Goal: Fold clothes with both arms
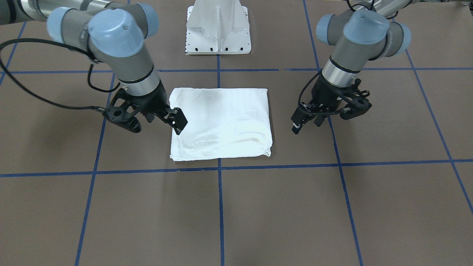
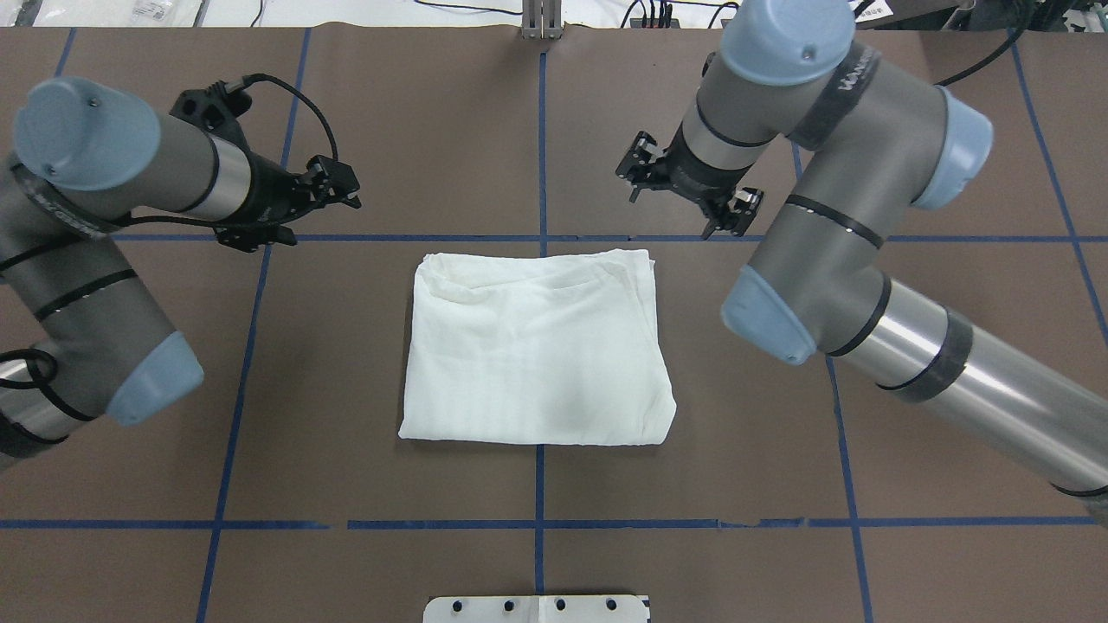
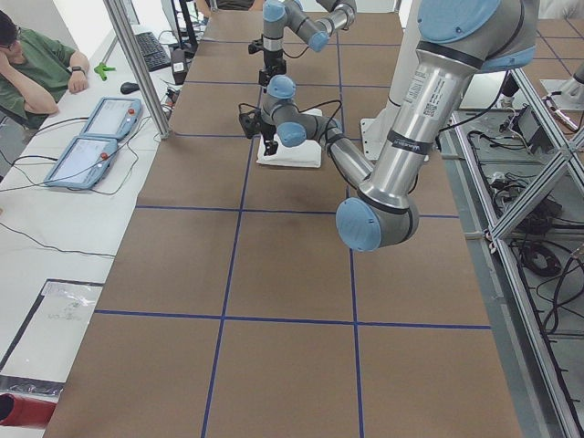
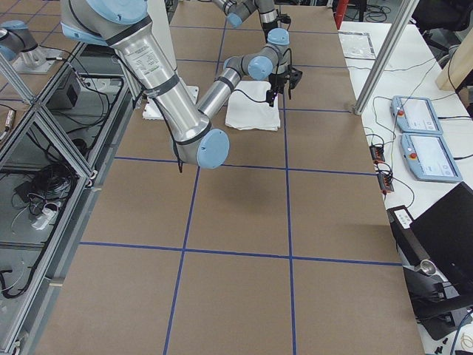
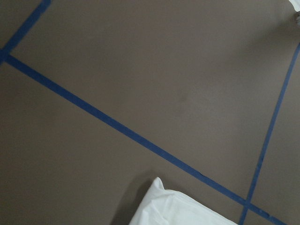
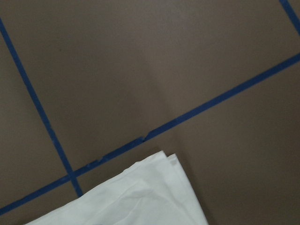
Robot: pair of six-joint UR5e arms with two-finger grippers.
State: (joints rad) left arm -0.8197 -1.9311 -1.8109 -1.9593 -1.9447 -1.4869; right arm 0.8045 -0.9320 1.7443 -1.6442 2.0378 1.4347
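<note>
The white shirt (image 1: 221, 122) lies folded into a flat rectangle at the middle of the brown table, plain side up; no printed text shows. It also shows in the overhead view (image 2: 537, 346). My left gripper (image 1: 321, 122) hovers open and empty beside the shirt's far corner on my left (image 2: 294, 210). My right gripper (image 1: 155, 123) is open and empty, beside the shirt's far corner on my right (image 2: 688, 190). Each wrist view shows only one corner of the shirt (image 5: 178, 208) (image 6: 140, 197) and no fingers.
The white pedestal base (image 1: 218, 27) stands at my edge of the table. Blue tape lines (image 2: 538, 156) grid the brown surface. A seated person (image 3: 36, 64) and two teach pendants (image 3: 91, 137) are at a side table beyond the far edge.
</note>
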